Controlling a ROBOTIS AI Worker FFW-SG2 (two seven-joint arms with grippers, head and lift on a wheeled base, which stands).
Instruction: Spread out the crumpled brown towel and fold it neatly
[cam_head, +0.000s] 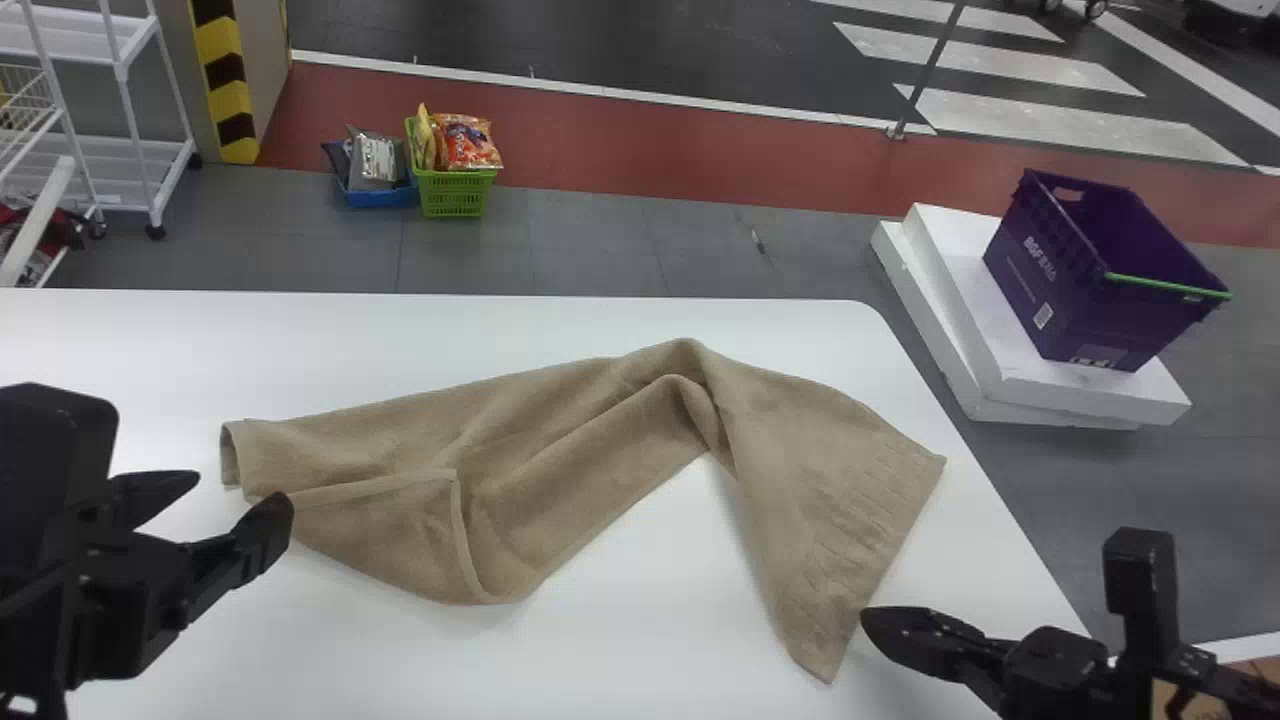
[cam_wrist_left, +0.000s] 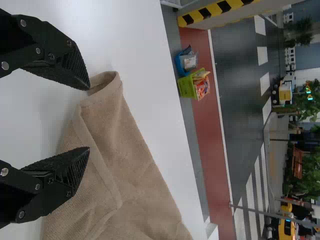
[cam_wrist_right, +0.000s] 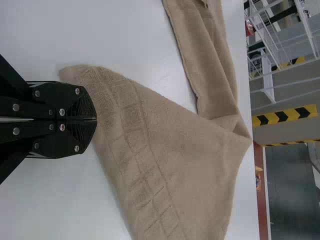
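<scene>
Across the smooth table (cam_head: 640, 650), the creased, grid-textured towel (cam_head: 560, 450) bends; left gripper (cam_head: 243, 490) spread apart, right gripper (cam_head: 870, 620) pinched together.

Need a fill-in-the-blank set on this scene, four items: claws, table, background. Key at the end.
1. The left claw has its fingers spread ____.
2. The right claw has its fingers brought ____.
3. The towel lies on a ____ table.
4. Beyond the table, a green basket stands beside a ____ basket.

Missing words: apart; together; white; blue.
</scene>
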